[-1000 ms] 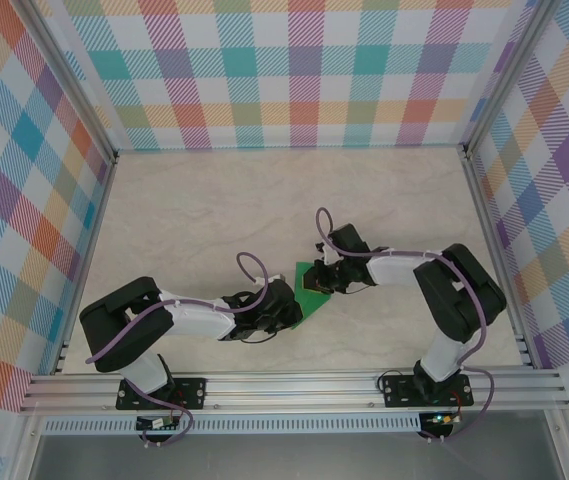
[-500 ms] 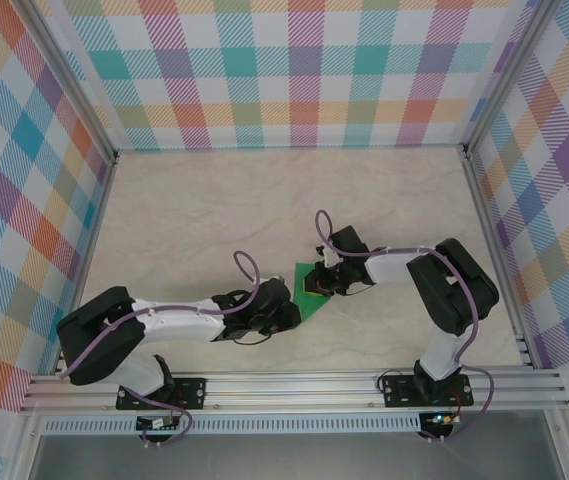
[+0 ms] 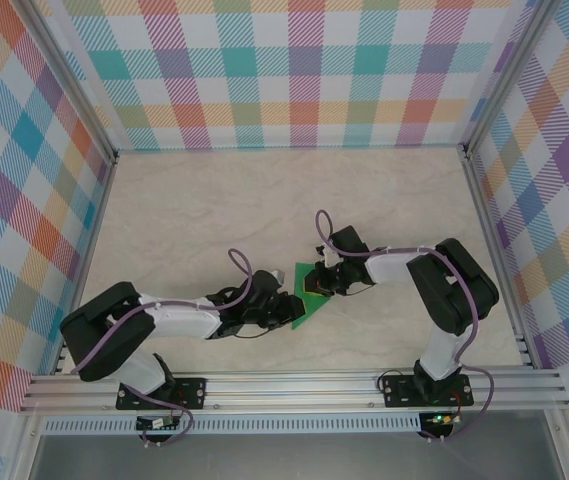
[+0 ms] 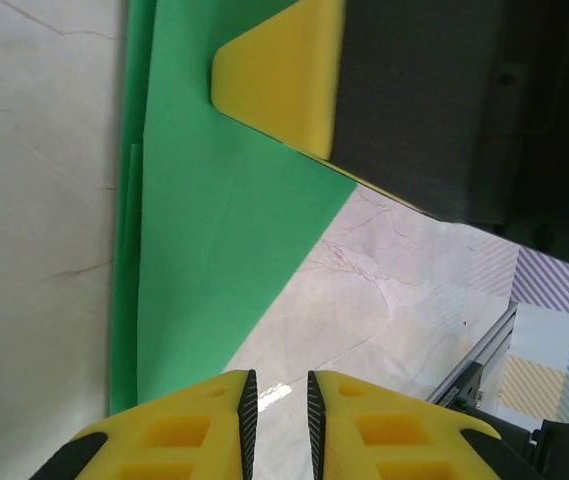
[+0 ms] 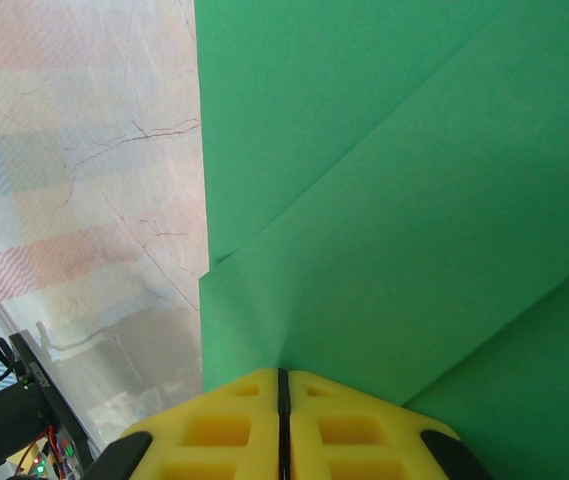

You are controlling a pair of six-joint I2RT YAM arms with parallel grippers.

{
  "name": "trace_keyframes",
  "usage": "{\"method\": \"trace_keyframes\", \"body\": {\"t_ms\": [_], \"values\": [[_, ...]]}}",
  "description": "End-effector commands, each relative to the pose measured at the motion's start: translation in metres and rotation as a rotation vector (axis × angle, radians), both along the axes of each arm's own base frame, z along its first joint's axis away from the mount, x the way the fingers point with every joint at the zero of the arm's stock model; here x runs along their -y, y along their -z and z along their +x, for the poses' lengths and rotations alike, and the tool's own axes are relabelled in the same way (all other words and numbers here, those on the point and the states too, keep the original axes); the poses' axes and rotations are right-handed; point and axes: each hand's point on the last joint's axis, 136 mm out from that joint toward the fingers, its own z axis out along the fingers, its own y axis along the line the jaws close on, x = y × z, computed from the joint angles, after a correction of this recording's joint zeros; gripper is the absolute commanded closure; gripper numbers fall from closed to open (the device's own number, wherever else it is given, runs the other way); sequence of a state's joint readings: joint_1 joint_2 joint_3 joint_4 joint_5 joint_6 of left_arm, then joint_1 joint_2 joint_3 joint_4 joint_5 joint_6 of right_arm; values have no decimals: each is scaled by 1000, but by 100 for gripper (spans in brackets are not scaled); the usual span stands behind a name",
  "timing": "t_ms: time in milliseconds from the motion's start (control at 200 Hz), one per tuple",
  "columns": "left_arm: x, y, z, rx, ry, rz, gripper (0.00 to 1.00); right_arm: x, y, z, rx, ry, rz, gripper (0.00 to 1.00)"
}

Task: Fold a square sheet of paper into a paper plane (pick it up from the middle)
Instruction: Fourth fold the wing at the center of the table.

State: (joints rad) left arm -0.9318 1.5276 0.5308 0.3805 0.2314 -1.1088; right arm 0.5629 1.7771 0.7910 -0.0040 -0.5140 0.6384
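**Green sheet of paper (image 3: 306, 308), partly folded, near the front of the table (image 3: 194, 210)**

So from the overhead camera, the left gripper (image 3: 284, 305) was stretched out low over the table, with its tip right at the left edge of the sheet of paper. On its own wrist cam the yellow fingers (image 4: 204, 425) were only a thin slit apart and bare marble-look table showed through the slit, so it was barely parted and gripping nothing. The sheet's slanted edge ran right up beside one fingertip; I couldn't tell if they touched.

The paper itself lay flat between the two arms. It didn't read as a plain square. From above it looked like a triangle, and up close there were overlapping layers with straight diagonal edges.

Over on the right, the right gripper (image 3: 314, 284) was angled in from that side and sat on the sheet's upper part. Its wrist cam showed the fingers clamped fully together, tips down on the green. I couldn't tell whether any paper was actually pinched in there or just pressed down. The left wrist cam also caught one of its yellow fingers (image 4: 279, 75) lying on the paper.
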Motion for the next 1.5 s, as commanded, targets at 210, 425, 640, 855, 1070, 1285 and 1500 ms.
{"method": "trace_keyframes", "body": {"t_ms": [210, 425, 640, 855, 1070, 1285, 1500], "values": [[-5, 31, -11, -109, -12, -29, 77, 24, 42, -20, -62, 10, -147, 91], [-15, 40, -33, -153, 20, 0, 77, 27, 44, -21, -64, 10, -162, 91], [-21, 51, -48, -198, 50, 32, 77, 28, 45, -20, -62, 17, -172, 91], [-19, 68, -66, -271, 91, 62, 79, 29, 46, -19, -63, 18, -180, 92], [-23, 72, -78, -292, 102, 87, 79, 31, 47, -19, -63, 22, -190, 92], [-29, 73, -87, -301, 127, 127, 80, 32, 47, -19, -63, 23, -198, 92], [-40, 73, -89, -292, 105, 165, 80, 32, 47, -18, -61, 24, -200, 92]]}}
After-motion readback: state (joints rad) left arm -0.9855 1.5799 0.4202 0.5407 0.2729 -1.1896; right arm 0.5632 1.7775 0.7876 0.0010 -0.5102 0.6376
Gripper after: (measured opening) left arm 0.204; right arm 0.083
